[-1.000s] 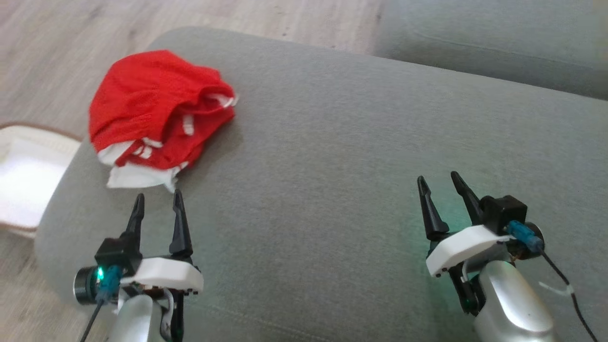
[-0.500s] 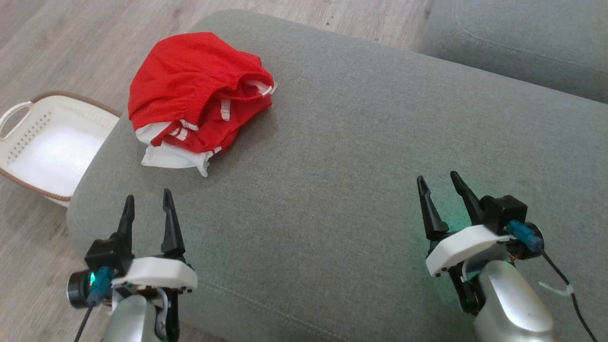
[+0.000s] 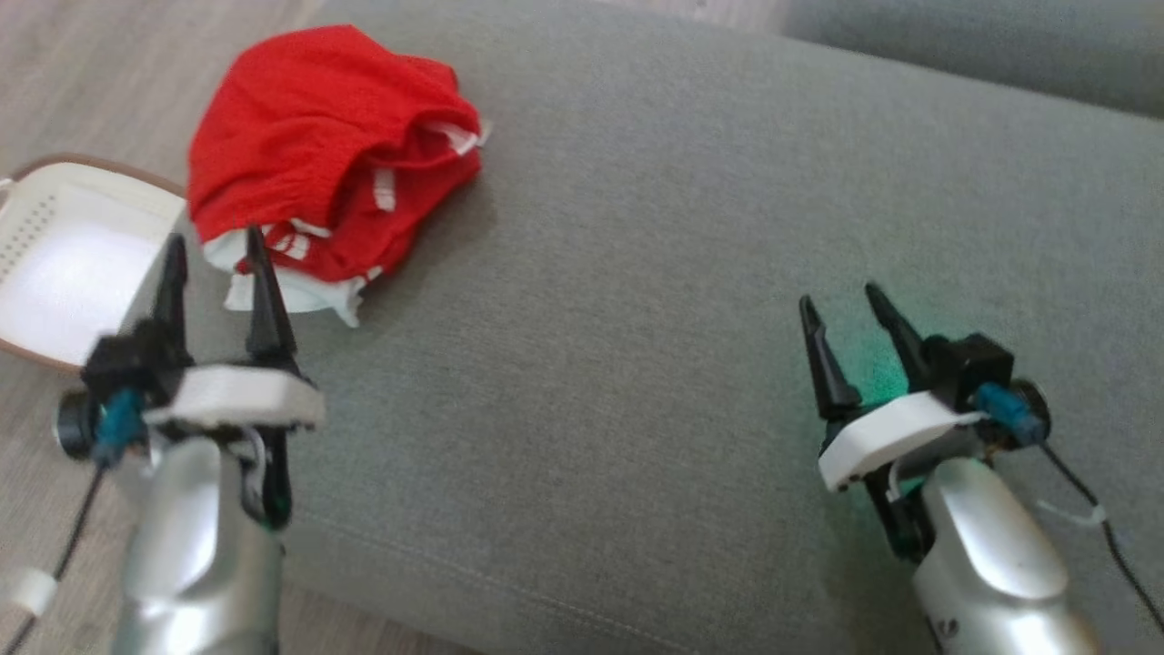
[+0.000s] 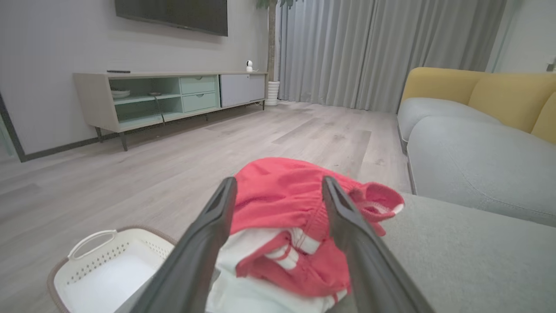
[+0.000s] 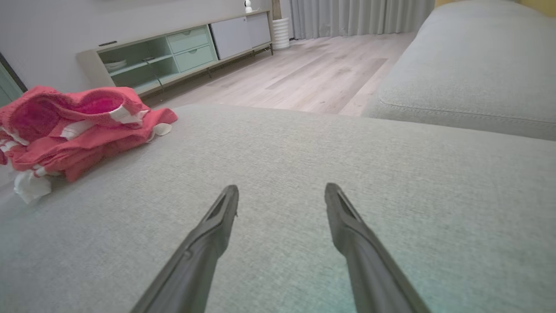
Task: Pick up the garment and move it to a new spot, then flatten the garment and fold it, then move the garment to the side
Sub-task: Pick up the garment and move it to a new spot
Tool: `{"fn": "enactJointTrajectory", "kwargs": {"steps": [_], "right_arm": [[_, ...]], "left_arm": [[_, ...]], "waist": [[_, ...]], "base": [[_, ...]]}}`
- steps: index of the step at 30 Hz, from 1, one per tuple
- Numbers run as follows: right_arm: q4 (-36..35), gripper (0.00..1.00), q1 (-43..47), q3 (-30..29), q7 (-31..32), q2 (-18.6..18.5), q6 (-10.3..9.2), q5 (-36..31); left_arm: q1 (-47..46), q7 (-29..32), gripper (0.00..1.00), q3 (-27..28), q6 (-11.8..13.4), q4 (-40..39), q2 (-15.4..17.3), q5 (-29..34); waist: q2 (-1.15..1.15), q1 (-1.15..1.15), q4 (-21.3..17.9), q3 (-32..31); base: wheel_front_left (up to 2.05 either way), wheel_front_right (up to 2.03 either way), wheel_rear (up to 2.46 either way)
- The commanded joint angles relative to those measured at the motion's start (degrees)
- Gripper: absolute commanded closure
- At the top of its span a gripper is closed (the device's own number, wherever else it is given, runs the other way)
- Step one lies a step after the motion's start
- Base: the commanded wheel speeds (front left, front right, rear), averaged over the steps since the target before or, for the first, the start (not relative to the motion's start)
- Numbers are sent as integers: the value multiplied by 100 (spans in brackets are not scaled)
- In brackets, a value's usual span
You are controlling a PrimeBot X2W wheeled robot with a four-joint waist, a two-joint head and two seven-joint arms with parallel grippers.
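Lying crumpled just beyond spread left jaws: garment (image 3: 318, 155).

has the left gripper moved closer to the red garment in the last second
Yes. Against the red garment on the cushion, the left gripper has advanced: its open jaws now overlap the garment's near white edge.

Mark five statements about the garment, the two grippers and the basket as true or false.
1. The red and white garment lies on the grey cushion. True.
2. The left gripper is shut on the garment. False: its jaws stand open and hold nothing.
3. The right gripper is open above bare cushion. True.
4. The white basket sits on the cushion. False: it stands on the floor beside the cushion's end.
5. The garment is folded flat. False: it is a crumpled heap.
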Motion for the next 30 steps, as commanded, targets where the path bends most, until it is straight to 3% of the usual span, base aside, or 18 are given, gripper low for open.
{"fn": "enactJointTrajectory", "kwargs": {"steps": [1, 12, 19, 24, 25, 30], "right_arm": [[-224, 0, -310, 166, -79, -76, 23, -40], [-376, 0, -489, 320, -79, -449, 23, 64], [-416, 0, -493, 339, -79, -529, 23, 143], [-421, 0, -487, 347, -79, -552, 23, 199], [-409, 0, -478, 340, -79, -546, 23, 223], [-400, 0, -391, 301, -79, -456, 23, 274]], "left_arm": [[-476, -54, 0, 255, -63, 33, 287, 83], [-1599, -54, 0, 149, -144, 1063, 739, 469], [-2138, -42, 0, 90, 420, 2334, 1071, 777], [-2383, 18, 0, 217, 815, 3031, 1125, 701], [-2449, 1, 100, 247, 849, 3173, 1126, 650], [-2509, -46, 100, 287, 666, 3097, 1173, 520]], "waist": [[0, 0, -250, 286], [0, 0, -832, 933], [0, 0, -1155, 1120], [0, 0, -1234, 1162], [0, 0, -1239, 1137], [0, 0, -1229, 924]], "base": [[0, 0, 0], [0, 0, 0], [0, 0, 0], [0, 0, 0], [0, 0, 0], [0, 0, 0]]}}
